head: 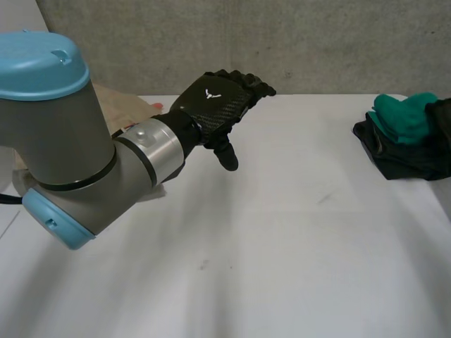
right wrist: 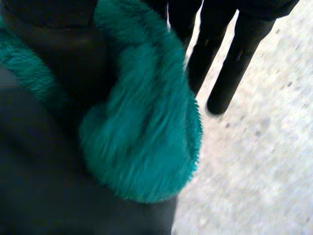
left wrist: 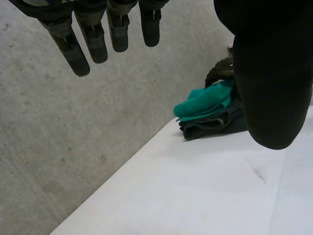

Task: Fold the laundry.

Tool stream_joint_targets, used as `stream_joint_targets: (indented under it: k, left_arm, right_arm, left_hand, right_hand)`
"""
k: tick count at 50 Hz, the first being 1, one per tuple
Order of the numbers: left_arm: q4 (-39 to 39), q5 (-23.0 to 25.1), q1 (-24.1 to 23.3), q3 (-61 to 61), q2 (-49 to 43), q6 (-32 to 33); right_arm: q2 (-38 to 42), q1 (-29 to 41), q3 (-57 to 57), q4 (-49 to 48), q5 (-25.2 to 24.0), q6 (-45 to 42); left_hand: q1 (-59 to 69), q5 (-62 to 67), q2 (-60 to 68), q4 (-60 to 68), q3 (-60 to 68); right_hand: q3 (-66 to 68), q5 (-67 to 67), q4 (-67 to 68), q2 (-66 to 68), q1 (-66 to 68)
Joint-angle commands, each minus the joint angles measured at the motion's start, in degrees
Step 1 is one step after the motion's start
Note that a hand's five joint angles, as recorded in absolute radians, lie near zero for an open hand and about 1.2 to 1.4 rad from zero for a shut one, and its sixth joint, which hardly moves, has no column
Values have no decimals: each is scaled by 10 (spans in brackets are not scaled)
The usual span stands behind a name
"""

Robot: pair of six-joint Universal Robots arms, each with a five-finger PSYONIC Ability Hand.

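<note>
One teal cloth [head: 405,116], one dark cloth [head: 403,160]

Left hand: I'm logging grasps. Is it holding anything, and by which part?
Nothing: the left hand hangs open above the table, apart from the teal cloth.

The left hand [head: 215,105] is seen to be black, with a fine woven pattern and a small white mark on its back. Its arm [head: 84,155] is coloured grey, with light-blue caps. The table [head: 282,246] is white, dotted with a few faint grey smudges. The wall [head: 282,42] is grey and speckled. The fluffy cloth [head: 403,116] is blue-green. The clothes pile [head: 394,160] is black. A light-brown cloth [head: 116,109] is seen too. The right hand [right wrist: 234,63] is black.
</note>
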Motion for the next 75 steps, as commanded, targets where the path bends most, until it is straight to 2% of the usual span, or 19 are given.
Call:
stream_joint_targets:
  k: [1, 4, 9, 14, 20, 23, 24, 26, 31, 35, 43, 44, 48, 49, 50, 56, 63, 68, 75]
  left_arm:
    - [0, 0, -6, -5, -3, 0]
    - [0, 0, -7, -5, -2, 0]
    - [3, 0, -7, -3, 4, -1]
    - [15, -2, -3, 2, 8, -2]
    - [42, -64, 35, 13, 27, 1]
    - [62, -137, 95, 26, 32, 6]
    - [70, -169, 142, 38, 25, 11]
    - [73, -171, 175, 45, 10, 23]
    - [88, -140, 267, 86, -92, 133]
    - [100, -81, 313, 139, -206, 227]
    - [125, -22, 359, 272, -369, 266]
    - [125, -17, 359, 287, -381, 266]
    - [121, 0, 358, 325, -416, 265]
    - [122, 0, 356, 325, -417, 264]
    - [123, -1, 354, 325, -417, 263]
    - [127, -18, 324, 296, -367, 243]
    - [179, -41, 270, 129, -140, 139]
    - [215, -40, 190, 2, 0, 48]
    - [216, -40, 70, -81, 19, -15]
  right_arm:
    - [-67, -9, 64, 31, -5, -25]
    - [-111, -11, 76, 56, 18, -40]
    - [-220, -12, 74, 152, 121, -84]
    - [-285, 18, 82, 172, 168, -123]
    - [-357, 158, 152, 160, 162, -132]
    - [-386, 247, 228, 141, 117, -133]
    - [-390, 261, 242, 139, 107, -133]
    - [-402, 296, 283, 142, 90, -135]
    - [-412, 334, 380, 154, 84, -145]
    - [-410, 335, 423, 155, 83, -178]
    - [-407, 326, 481, 156, 87, -250]
    - [-407, 326, 487, 156, 87, -251]
    - [-408, 325, 509, 155, 87, -251]
    - [-408, 324, 515, 155, 87, -251]
    - [-408, 323, 518, 155, 87, -252]
    - [-418, 299, 530, 156, 87, -254]
    - [-453, 274, 530, 164, 93, -250]
    - [-489, 262, 526, 180, 101, -247]
    - [-523, 254, 526, 190, 102, -230]
  left_hand:
    - [-8, -26, -14, -12, -18]
    - [-8, -26, -14, -12, -18]
    - [-8, -26, -14, -12, -18]
    - [-8, -26, -14, -12, -18]
    - [-1, -19, -7, -6, -11]
    - [-1, -19, -7, -6, -11]
    - [2, -16, -4, -2, -8]
    - [2, -16, -4, -2, -7]
    - [6, -12, 0, 1, -4]
    - [6, -12, 0, 1, -4]
    - [76, 58, 70, 71, 66]
    - [111, 93, 105, 107, 102]
    - [474, 456, 468, 469, 464]
    - [662, 643, 656, 657, 652]
    - [690, 672, 684, 685, 680]
    - [690, 672, 684, 685, 680]
    - [690, 672, 684, 685, 680]
    - [690, 672, 684, 685, 680]
    - [690, 672, 684, 685, 680]
  right_hand:
    - [-375, -379, -380, -368, -348]
    - [-375, -379, -380, -368, -348]
    - [-375, -379, -380, -368, -348]
    - [-375, -379, -380, -368, -348]
    - [-375, -379, -380, -368, -348]
    - [-375, -379, -380, -368, -348]
    - [-375, -379, -380, -368, -348]
    - [-375, -379, -380, -368, -348]
    - [-375, -379, -380, -368, -348]
    - [-375, -379, -380, -368, -348]
    - [-375, -379, -380, -368, -348]
    - [-375, -379, -380, -368, -348]
    - [-375, -379, -380, -368, -348]
    - [-375, -379, -380, -368, -348]
    - [-375, -379, -380, -368, -348]
    - [-375, -379, -380, -368, -348]
    - [-375, -379, -380, -368, -348]
    - [-375, -379, -380, -368, -348]
    - [-375, -379, -380, -368, -348]
